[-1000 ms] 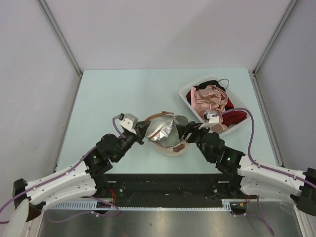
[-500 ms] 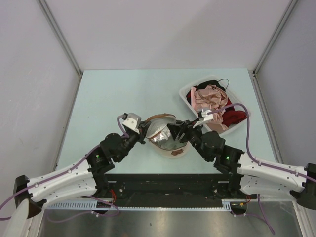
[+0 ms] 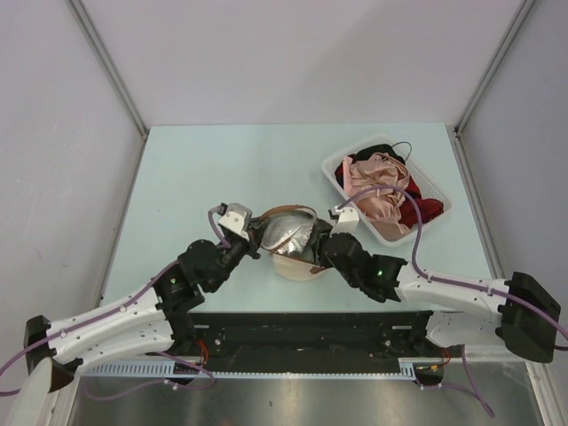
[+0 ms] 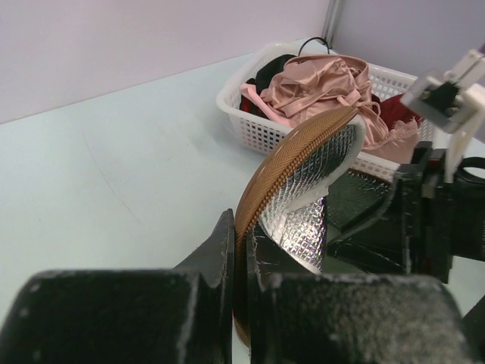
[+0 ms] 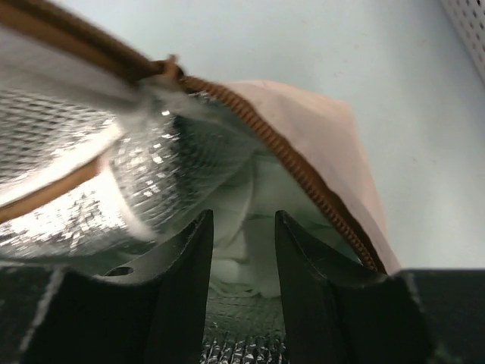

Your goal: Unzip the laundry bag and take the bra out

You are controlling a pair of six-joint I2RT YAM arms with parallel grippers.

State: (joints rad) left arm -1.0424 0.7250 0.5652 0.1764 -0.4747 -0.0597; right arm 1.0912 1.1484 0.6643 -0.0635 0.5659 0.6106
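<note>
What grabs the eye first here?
The unzipped laundry bag, near centre of the table, silvery lining flashing. The left gripper pinches its zipper rim and holds the flap up while the open right gripper reaches inside toward what looks like the pale bra. Far right, a white basket heaped with pink satin.

Pale green table [image 3: 222, 164] with laundry bag [image 3: 289, 236] and basket [image 3: 348, 153] (far right)

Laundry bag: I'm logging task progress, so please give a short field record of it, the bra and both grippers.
bag: unzipped, flap raised, silver lining showing
left gripper: shut on the flap's zipper edge
right gripper: open, reaching into the bag's mouth
bra: pale fabric inside the bag, between the right gripper's tips, not yet out
tray: beyond the bag, holds garments
</note>
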